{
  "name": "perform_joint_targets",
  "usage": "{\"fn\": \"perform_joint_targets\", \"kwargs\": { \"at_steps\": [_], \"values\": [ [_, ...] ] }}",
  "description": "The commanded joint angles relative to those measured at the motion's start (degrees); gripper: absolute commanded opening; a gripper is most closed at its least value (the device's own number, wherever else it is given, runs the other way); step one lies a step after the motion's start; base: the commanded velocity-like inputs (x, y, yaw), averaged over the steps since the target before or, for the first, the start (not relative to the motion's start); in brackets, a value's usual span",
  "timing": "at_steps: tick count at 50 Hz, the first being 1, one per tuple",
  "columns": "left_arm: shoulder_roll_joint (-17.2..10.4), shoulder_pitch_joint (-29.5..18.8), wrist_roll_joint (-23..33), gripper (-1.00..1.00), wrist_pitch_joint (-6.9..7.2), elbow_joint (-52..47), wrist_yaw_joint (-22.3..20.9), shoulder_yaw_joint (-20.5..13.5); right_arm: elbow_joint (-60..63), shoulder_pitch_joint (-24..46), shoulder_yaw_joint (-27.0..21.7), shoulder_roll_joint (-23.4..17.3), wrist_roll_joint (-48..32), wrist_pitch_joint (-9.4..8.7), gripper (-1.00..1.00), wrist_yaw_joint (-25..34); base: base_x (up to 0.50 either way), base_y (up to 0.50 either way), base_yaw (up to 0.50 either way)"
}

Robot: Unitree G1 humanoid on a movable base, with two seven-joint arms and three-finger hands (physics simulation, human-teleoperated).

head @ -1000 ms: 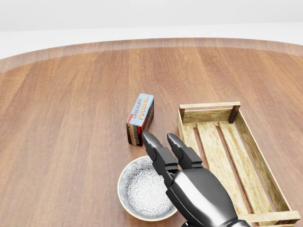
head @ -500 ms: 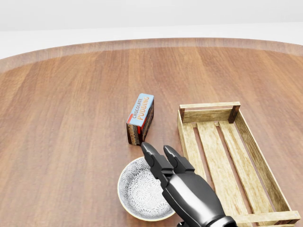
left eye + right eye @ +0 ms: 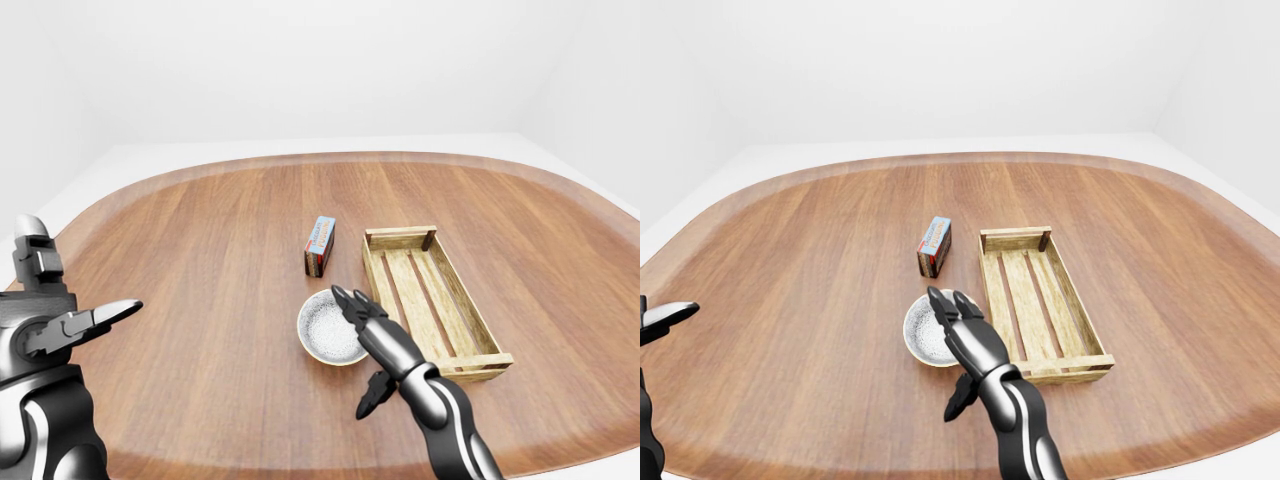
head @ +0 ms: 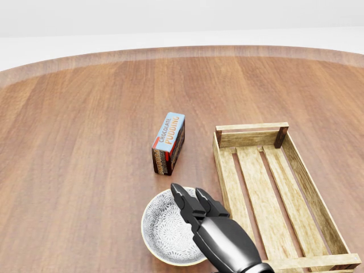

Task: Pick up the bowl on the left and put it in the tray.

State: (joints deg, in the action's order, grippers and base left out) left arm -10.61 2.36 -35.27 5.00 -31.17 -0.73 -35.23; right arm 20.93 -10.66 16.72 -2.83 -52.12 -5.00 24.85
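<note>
A grey patterned bowl (image 4: 166, 234) with a cream rim sits on the wooden table, low in the head view, left of the slatted wooden tray (image 4: 276, 187). My right hand (image 4: 192, 206) hovers over the bowl's right rim, fingers stretched out and open, nothing between them; its thumb hangs down apart, seen in the left-eye view. The hand covers part of the bowl's right side. My left hand (image 3: 70, 318) is raised at the far left edge of the left-eye view, open and holding nothing, far from the bowl (image 3: 328, 328).
A chocolate pudding box (image 4: 168, 143) stands on the table just above the bowl and left of the tray's upper end. The round table's edge (image 3: 300, 160) curves behind, with white floor and walls beyond.
My right hand has drawn back toward the bottom of the head view and lowered, its fingertips now over the bowl's right rim. Bowl, box and tray have not moved.
</note>
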Motion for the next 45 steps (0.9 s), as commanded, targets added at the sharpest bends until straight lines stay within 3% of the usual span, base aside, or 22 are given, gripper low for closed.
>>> {"fn": "perform_joint_targets", "kwargs": {
  "at_steps": [1, 45],
  "values": [
    [0.08, 0.19, -0.14, 1.00, 0.00, -0.39, -0.07, -0.23, -1.79, 0.19, 0.40, -0.16, -0.10, 0.00, 1.00, -0.12, 0.00, 0.00, 0.00],
    [-0.02, -0.07, 0.07, 1.00, 0.00, 0.27, 0.07, 0.05, -7.97, 1.74, -0.30, 0.10, -2.88, 0.00, 1.00, 3.08, 0.00, 0.00, 0.00]
  ]
}}
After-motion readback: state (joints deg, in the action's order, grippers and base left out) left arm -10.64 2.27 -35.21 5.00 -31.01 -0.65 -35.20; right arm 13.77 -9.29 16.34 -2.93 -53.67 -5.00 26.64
